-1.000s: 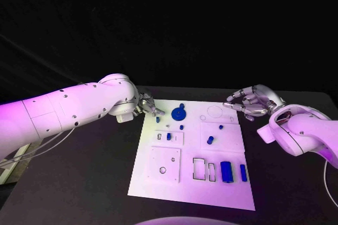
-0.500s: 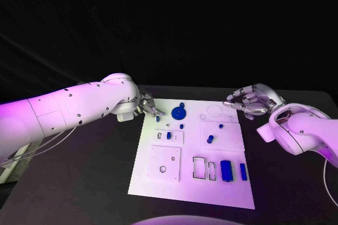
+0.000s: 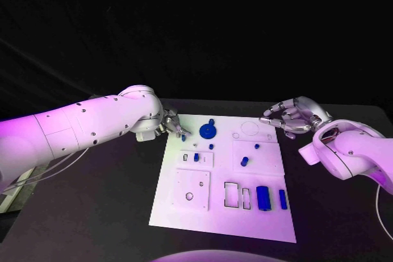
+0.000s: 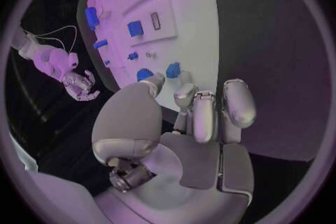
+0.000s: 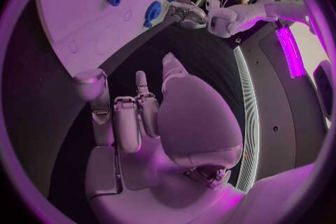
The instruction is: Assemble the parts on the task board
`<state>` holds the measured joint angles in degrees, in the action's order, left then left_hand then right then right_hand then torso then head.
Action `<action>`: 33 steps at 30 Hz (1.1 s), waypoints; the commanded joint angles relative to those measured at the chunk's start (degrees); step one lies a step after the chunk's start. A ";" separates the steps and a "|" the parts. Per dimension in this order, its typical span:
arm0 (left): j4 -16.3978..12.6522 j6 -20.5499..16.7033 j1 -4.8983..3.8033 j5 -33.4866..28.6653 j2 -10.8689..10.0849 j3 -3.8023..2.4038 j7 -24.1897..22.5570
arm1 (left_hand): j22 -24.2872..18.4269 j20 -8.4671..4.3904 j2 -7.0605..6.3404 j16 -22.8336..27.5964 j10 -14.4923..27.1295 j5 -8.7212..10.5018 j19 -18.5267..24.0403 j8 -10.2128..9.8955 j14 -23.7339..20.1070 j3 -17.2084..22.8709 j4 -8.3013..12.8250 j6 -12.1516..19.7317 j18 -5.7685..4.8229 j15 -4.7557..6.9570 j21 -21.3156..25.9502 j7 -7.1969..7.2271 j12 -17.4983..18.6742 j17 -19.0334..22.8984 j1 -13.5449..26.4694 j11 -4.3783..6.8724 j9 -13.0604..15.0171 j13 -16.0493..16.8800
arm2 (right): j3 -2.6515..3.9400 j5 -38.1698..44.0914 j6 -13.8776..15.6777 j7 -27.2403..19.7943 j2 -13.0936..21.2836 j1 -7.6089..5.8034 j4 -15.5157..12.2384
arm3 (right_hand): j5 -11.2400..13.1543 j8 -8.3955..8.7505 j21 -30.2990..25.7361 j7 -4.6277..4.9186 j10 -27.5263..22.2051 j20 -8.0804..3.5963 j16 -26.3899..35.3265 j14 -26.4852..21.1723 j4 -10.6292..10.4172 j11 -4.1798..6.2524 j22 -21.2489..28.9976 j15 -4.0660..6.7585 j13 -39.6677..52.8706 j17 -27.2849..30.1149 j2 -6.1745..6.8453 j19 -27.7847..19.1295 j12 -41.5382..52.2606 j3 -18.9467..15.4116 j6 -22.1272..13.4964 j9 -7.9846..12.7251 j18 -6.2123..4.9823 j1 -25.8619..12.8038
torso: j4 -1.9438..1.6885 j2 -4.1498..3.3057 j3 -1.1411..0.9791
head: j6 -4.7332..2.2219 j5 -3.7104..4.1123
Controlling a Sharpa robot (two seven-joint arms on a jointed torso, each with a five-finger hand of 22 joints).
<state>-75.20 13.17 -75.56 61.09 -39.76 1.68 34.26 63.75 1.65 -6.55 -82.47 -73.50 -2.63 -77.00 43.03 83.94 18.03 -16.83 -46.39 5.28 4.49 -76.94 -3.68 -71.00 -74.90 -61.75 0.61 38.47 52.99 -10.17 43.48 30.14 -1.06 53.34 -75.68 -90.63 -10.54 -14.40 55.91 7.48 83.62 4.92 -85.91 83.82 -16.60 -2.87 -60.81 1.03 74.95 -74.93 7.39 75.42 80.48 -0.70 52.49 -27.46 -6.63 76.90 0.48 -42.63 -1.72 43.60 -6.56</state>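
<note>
The white task board (image 3: pixel 192 216) lies in the middle of the black table. My left hand (image 3: pixel 174 125) hovers at its far left corner, fingers apart and holding nothing, fingertips just above a small blue peg (image 3: pixel 183 138). That peg (image 4: pixel 173 70) lies just beyond the fingertips in the left wrist view. A round blue gear (image 3: pixel 208 130) lies beside the peg. A large blue block (image 3: pixel 263 198) and a slim blue piece (image 3: pixel 283 199) stand near the board's front right. My right hand (image 3: pixel 291 119) floats off the board's far right corner, fingers loosely curled, empty.
More small blue pegs (image 3: pixel 243 161) stand in the board's middle plates, with empty rectangular slots (image 3: pixel 233 195) near the front. Bare black table (image 3: pixel 98 216) stretches on both sides of the board. The right wrist view shows the gear (image 5: pixel 153 11) and my left hand (image 5: pixel 185 11) across the board.
My left arm has edged slightly to the right, with the hand staying at the board's far left corner. My right hand has not visibly moved.
</note>
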 commanded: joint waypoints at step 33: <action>-1.45 -1.47 0.06 -8.84 -1.40 0.15 -0.92 | 0.63 -0.09 -0.65 -0.25 -0.11 -0.20 -0.20 3.32 2.92 24.37 6.56 0.61 0.08 0.11 0.04 0.65 -0.48 -3.00 -11.90 0.64 1.24 -0.40 | 0.01 0.09 -0.17 -0.55 -0.19 0.03 0.01 | 0.04 -0.33 -0.37 -0.05 -0.37 -0.32 0.21 4.04 -0.07 0.16 0.01 0.38 5.43 -5.30 -0.44 0.23 -0.22 -0.57 -0.58 -0.10 -0.83 -0.18 | -0.05 0.04 -0.09 | 0.14 -0.25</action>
<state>-76.09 12.80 -75.49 56.20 -40.90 1.87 34.09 64.30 1.64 -6.73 -82.47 -73.41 -2.67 -76.99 45.06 83.94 35.70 -16.77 -45.99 5.28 4.49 -76.94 -3.04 -71.23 -74.90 -74.11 1.15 37.17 52.62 -10.17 43.44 30.14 -1.09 53.22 -75.68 -90.60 -10.54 -14.40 55.91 7.28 83.62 4.92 -85.91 83.82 -16.60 -2.87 -60.80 1.03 74.93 -74.91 7.39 75.42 80.49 -1.01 52.29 -27.51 -6.63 76.90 0.48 -42.59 -1.77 43.86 -6.70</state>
